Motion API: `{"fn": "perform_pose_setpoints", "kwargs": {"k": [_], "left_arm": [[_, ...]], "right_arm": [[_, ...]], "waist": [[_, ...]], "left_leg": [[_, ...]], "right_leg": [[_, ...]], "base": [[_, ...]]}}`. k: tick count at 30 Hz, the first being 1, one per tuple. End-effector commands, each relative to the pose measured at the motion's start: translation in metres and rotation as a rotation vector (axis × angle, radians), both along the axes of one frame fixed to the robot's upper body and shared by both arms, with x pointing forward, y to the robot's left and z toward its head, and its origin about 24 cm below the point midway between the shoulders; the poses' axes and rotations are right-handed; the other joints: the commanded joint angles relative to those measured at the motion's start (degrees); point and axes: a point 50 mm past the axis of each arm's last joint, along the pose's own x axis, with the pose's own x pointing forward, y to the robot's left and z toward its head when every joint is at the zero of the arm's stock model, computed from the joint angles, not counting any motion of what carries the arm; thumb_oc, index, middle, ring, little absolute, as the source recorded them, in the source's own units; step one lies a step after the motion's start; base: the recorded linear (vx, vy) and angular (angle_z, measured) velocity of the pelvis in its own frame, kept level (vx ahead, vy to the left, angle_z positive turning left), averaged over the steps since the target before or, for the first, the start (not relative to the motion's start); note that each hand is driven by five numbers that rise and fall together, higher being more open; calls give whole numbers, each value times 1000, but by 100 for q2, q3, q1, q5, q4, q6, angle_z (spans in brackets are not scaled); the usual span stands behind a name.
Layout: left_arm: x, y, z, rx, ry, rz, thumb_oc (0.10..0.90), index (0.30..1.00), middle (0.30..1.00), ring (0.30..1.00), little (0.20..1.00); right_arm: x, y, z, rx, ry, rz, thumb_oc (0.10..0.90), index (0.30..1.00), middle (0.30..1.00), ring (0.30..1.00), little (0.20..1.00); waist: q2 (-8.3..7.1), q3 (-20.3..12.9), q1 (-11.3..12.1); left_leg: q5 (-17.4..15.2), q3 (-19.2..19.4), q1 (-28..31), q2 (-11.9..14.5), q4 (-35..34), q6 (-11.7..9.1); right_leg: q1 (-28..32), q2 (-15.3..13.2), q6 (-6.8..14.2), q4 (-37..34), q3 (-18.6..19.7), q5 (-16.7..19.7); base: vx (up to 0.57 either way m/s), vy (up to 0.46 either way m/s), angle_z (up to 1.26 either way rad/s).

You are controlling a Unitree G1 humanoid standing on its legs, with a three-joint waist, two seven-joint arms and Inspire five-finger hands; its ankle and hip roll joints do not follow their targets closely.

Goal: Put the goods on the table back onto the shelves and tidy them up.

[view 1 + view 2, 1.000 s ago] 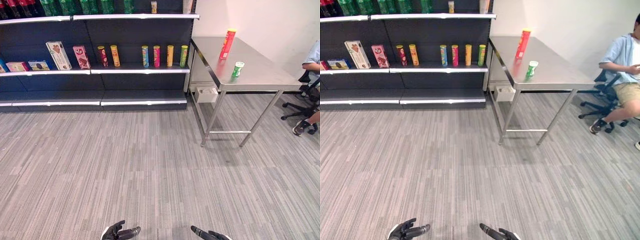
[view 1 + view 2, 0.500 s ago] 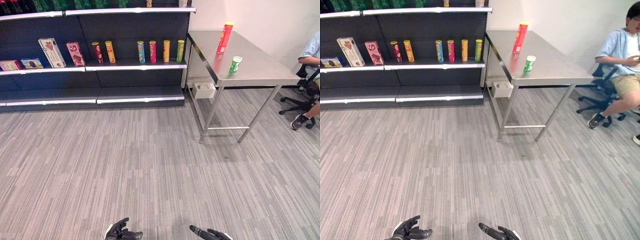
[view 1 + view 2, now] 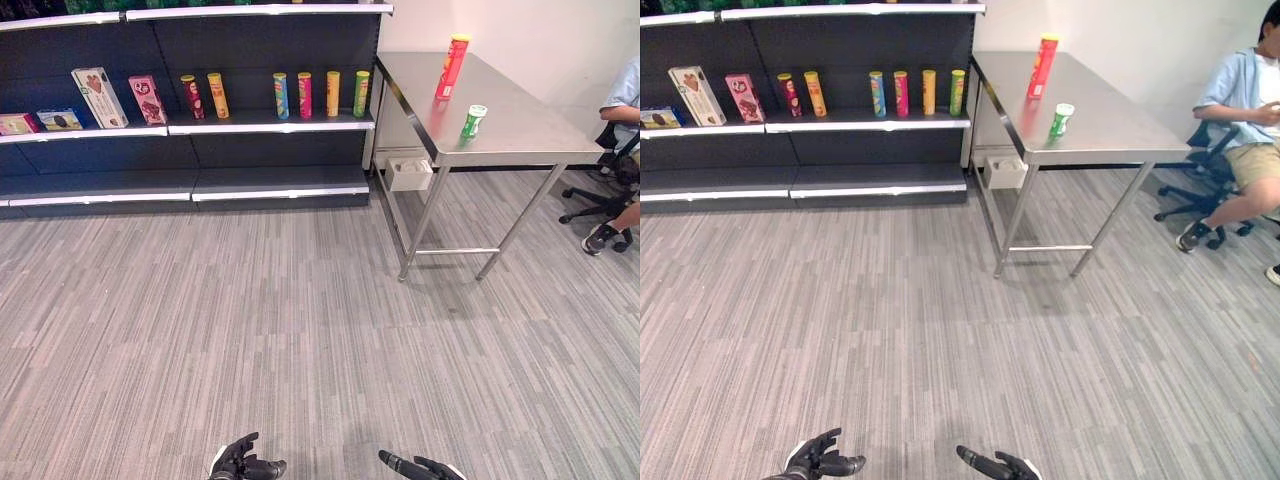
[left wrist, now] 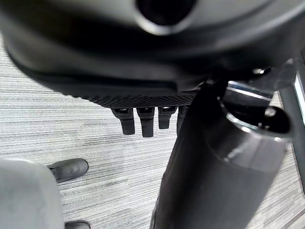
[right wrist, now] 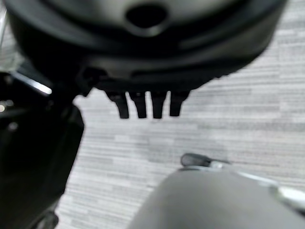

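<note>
Beside the dark shelving unit [image 3: 200, 140] with its row of slim tubes, the steel table [image 3: 520, 130] carries a tall red cylindrical can [image 3: 452, 66] and a small green-and-white cup [image 3: 473, 121], while the left hand [image 3: 243, 463] and right hand [image 3: 415, 466] hang low with relaxed fingers, empty.

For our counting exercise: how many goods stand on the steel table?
2: a tall red tube near the table's back, and a small green can nearer its front edge.
</note>
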Motion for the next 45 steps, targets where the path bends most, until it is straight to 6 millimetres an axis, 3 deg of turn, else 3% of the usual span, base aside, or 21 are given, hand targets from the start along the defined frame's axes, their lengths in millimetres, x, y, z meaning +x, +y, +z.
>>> {"fn": "perform_pose_setpoints", "kwargs": {"k": [1, 4, 9, 10, 12, 13, 18, 20, 21, 22, 23, 26, 28, 31, 35, 37, 39, 40, 41, 43, 45], "left_arm": [[28, -4, 9, -3, -107, 2, 800, 900, 900, 900, 900], [31, 1, 10, -8, -114, 36, 800, 900, 900, 900, 900], [43, 1, 16, -20, -162, 63, 800, 900, 900, 900, 900], [43, 1, 16, -22, -169, 68, 800, 900, 900, 900, 900], [45, 1, 18, -14, -190, 61, 800, 900, 900, 900, 900], [47, 2, 20, -14, -201, 66, 800, 900, 900, 900, 900], [40, 5, 19, -16, -205, 108, 800, 900, 900, 900, 900], [37, 6, 18, -10, -194, 109, 800, 900, 900, 900, 900], [35, 7, 17, -6, -189, 113, 800, 900, 900, 900, 900], [36, 9, 17, -1, -180, 95, 800, 900, 900, 900, 900], [38, 11, 18, 13, -178, 77, 800, 900, 900, 900, 900], [41, 14, 19, 39, -173, 54, 800, 900, 900, 900, 900], [49, 14, 22, 38, -198, 48, 800, 900, 900, 900, 900], [52, 13, 24, 38, -212, 31, 800, 900, 900, 900, 900], [55, 9, 24, 43, -220, 9, 800, 900, 900, 900, 900], [47, 5, 20, 35, -198, -7, 800, 900, 900, 900, 900], [44, 1, 19, 24, -190, -1, 800, 900, 900, 900, 900], [48, 1, 21, 14, -209, 8, 800, 900, 900, 900, 900], [52, 1, 23, 10, -225, 14, 800, 900, 900, 900, 900], [56, 2, 25, 12, -239, 28, 800, 900, 900, 900, 900], [59, 1, 28, 4, -258, 30, 800, 900, 900, 900, 900]], "right_arm": [[33, 5, 11, 12, -119, 65, 800, 900, 900, 900, 900], [40, 3, 13, 13, -136, 66, 800, 900, 900, 900, 900], [43, -5, 16, -5, -154, 45, 800, 900, 900, 900, 900], [42, -7, 16, -9, -151, 39, 800, 900, 900, 900, 900], [43, -6, 17, -15, -161, 55, 800, 900, 900, 900, 900], [45, -6, 18, -18, -166, 54, 800, 900, 900, 900, 900], [41, -2, 15, -9, -152, 60, 800, 900, 900, 900, 900], [40, 2, 14, 3, -145, 66, 800, 900, 900, 900, 900], [39, 4, 13, 10, -140, 72, 800, 900, 900, 900, 900], [42, 4, 15, 14, -158, 73, 800, 900, 900, 900, 900], [49, 1, 19, 16, -189, 41, 800, 900, 900, 900, 900], [51, -1, 20, 19, -206, 5, 800, 900, 900, 900, 900], [44, -2, 18, 16, -189, -9, 800, 900, 900, 900, 900], [37, -5, 15, 11, -161, -19, 800, 900, 900, 900, 900], [32, -3, 12, 13, -127, -13, 800, 900, 900, 900, 900], [25, -5, 10, 7, -108, 1, 800, 900, 900, 900, 900], [25, -12, 12, -11, -114, 1, 800, 900, 900, 900, 900], [28, -17, 15, -14, -130, -6, 800, 900, 900, 900, 900], [31, -20, 17, -22, -145, -9, 800, 900, 900, 900, 900], [34, -25, 18, -38, -145, -10, 800, 900, 900, 900, 900], [34, -25, 18, -39, -146, -7, 800, 900, 900, 900, 900]], "waist": [[-247, -98, 59], [-350, 71, 98], [-472, 328, 161], [-451, 250, 221], [-332, 189, 388], [-315, 191, 440], [-167, -22, 571], [-233, -112, 605], [-277, -151, 609], [-303, -155, 583], [-247, -40, 458], [-33, 92, 290], [41, 145, 155], [-24, 181, -18], [-193, 249, -246], [-244, 178, -255], [-131, 62, -294], [-118, 55, -307], [-233, 151, -258], [-373, 296, -154], [-432, 328, -41]], "left_leg": [[-198, -67, 25, 233, 66, -373], [-364, -130, -514, 263, 1041, -430], [58, -335, -1673, 195, 2560, -484], [-26, -233, -1809, 162, 1899, -418], [641, -201, -2152, 336, 567, -537], [772, -193, -2256, 356, 188, -569], [1166, -197, -2222, 316, -44, -626], [1082, -101, -2022, 185, -44, -510], [1002, -30, -1877, 88, -44, -412], [814, 33, -1601, -99, -44, -228], [620, 44, -1287, -222, -44, -61], [339, 73, -854, -159, -44, 59], [138, 103, -584, -95, -44, 22], [-165, 126, -273, -65, -44, -111], [-523, 27, 231, -102, -44, -260], [-833, -50, 660, -50, -44, -338], [-550, -171, 864, 240, -3, -500], [40, -120, 476, 601, 1279, -890], [338, -167, -27, 632, 2391, -933], [514, -120, -511, 643, 3233, -896], [222, 141, -906, 646, 2668, -713]], "right_leg": [[-142, -359, 602, 131, 5, 216], [-222, -358, 492, 270, 39, 116], [-103, -349, 341, 310, 47, -17], [1, -345, 415, 212, 57, -92], [248, -251, 483, 81, 103, -288], [350, -254, 493, 69, 138, -370], [786, -427, 660, 187, 460, -644], [773, -671, 820, 492, 546, -538], [683, -820, 932, 859, 592, -303], [346, -1038, 1081, 1835, 607, 243], [-121, -1128, 1102, 3003, 665, 1056], [-777, -1311, 1040, 4068, 318, 1381], [-1129, -1598, 932, 3520, -356, 990], [-1321, -1564, 935, 2023, -898, 680], [-1762, -1213, 1272, 97, -774, 1205], [-1806, -1164, 1271, 69, -840, 1345], [-1575, -888, 1104, 69, -699, 1363], [-1142, -649, 820, 69, -801, 966], [-893, -621, 676, 69, -766, 774], [-619, -609, 519, 69, -655, 567], [-456, -642, 560, 69, -523, 458]], "base": [[26, -74, -2], [25, -117, 0], [115, -77, 2], [389, 60, 13], [473, 120, 12], [453, 112, 15], [463, 203, -35], [394, 231, -107], [445, 295, -63], [521, 413, -36], [443, 394, 7], [304, 244, 40], [419, 90, 22], [339, -100, 9], [413, -136, 40], [702, -325, 72], [730, -550, -32], [614, -698, -35], [411, -581, 1], [215, -257, -21], [240, -60, -102]]}}
